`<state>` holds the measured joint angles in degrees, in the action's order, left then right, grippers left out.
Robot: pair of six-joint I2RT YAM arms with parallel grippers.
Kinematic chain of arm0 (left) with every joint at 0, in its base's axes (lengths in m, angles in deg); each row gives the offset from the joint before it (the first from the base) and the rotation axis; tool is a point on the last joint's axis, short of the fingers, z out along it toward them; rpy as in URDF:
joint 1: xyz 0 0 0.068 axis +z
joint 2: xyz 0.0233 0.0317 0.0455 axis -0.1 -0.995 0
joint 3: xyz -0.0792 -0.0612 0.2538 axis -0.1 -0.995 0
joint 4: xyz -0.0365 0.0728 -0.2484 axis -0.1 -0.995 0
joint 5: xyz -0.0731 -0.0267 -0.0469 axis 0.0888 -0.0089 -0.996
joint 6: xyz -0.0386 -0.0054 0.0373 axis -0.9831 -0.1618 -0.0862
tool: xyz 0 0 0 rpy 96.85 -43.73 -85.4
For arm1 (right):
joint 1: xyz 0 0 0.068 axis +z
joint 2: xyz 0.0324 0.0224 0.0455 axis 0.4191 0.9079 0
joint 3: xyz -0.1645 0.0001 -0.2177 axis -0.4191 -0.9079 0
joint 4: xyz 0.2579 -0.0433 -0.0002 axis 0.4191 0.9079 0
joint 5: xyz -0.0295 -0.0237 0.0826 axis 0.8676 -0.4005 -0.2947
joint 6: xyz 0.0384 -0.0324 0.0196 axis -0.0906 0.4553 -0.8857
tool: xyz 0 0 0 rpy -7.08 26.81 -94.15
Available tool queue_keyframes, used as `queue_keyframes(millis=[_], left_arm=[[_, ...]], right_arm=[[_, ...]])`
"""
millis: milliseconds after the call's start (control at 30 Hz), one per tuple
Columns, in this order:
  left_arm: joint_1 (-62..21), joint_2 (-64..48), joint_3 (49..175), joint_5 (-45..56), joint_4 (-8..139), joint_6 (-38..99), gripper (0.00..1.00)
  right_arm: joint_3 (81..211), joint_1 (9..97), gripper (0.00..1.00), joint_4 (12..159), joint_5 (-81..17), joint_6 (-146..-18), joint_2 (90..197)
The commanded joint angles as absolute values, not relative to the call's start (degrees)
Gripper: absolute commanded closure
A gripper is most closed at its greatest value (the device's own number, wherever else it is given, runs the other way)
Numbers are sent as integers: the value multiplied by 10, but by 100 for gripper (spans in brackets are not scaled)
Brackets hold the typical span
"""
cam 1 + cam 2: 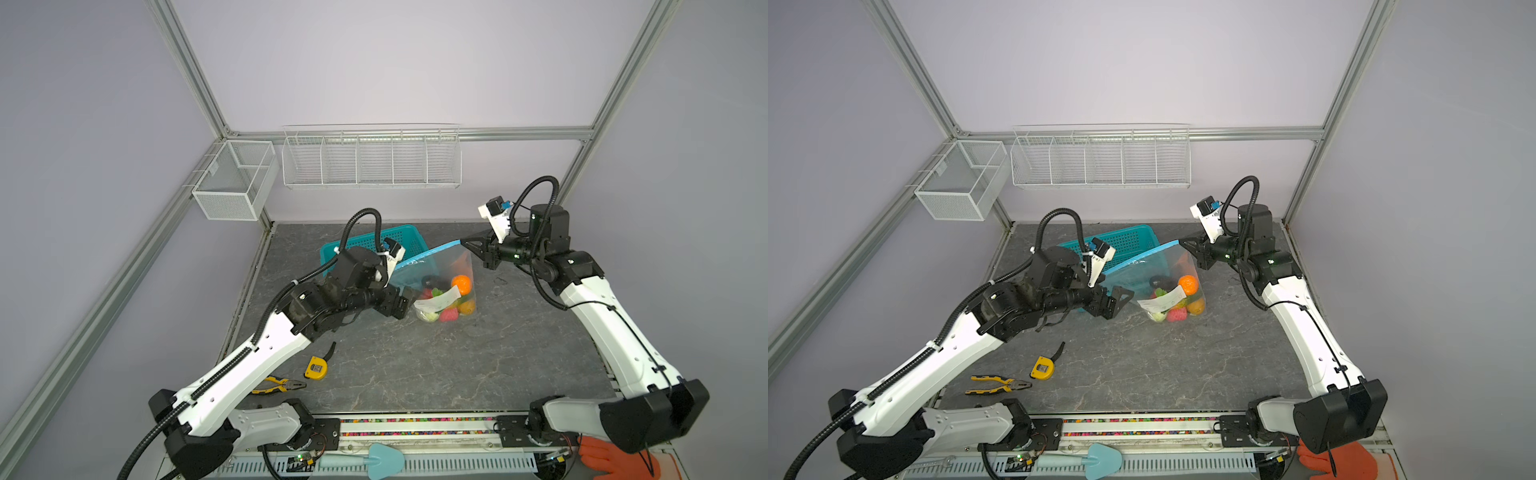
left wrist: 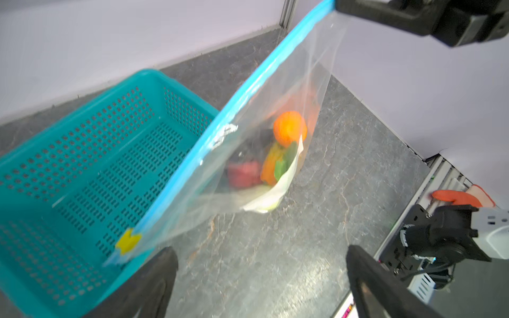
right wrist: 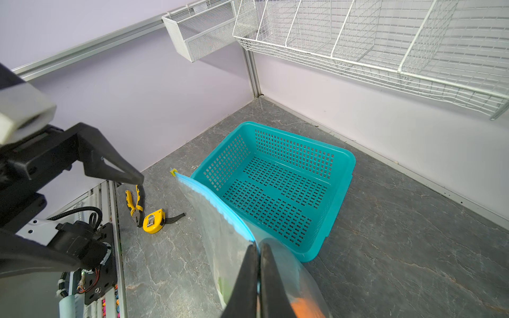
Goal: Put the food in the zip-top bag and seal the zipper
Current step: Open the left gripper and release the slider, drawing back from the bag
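Observation:
The clear zip-top bag hangs down to the table from its upper corner. My right gripper is shut on that corner of the light-blue zipper, its fingertips pressed together over the strip. The food sits at the bottom of the bag: orange, pink, yellow, green, dark and white pieces. The yellow slider tab is at the zipper's low end, away from the right gripper. My left gripper is open and empty just beside that end. The slider sits close to one finger, apart from it.
An empty teal perforated basket stands behind the bag. A yellow tape measure and pliers lie at the front left. White wire baskets hang on the back wall. An orange glove and a blue scoop lie past the front edge.

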<state>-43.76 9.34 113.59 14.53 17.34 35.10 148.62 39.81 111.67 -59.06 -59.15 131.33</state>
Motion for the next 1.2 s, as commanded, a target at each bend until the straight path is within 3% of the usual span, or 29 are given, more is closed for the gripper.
queue_keyframes(millis=[0, 167, 267, 400, 467, 767, 1167], left_arm=[[-436, 166, 1085, 198, 174, 271, 7], [-422, 224, 993, 246, 169, 186, 17], [-413, 218, 926, 241, 201, 143, 24], [-397, 165, 858, 219, 286, 123, 25], [-384, 128, 854, 227, 300, 107, 33], [-321, 16, 830, 194, 455, 124, 40], [-270, -139, 889, 198, 534, 145, 47]], right_arm=[[1474, 391, 93, 1112, -591, -579, 1298], [1473, 386, 93, 1108, -598, -582, 1295], [1471, 384, 93, 1105, -599, -584, 1292], [1470, 383, 93, 1103, -605, -588, 1294], [1471, 381, 93, 1106, -605, -588, 1293], [1474, 380, 93, 1104, -604, -591, 1289], [1478, 380, 93, 1102, -600, -597, 1288]])
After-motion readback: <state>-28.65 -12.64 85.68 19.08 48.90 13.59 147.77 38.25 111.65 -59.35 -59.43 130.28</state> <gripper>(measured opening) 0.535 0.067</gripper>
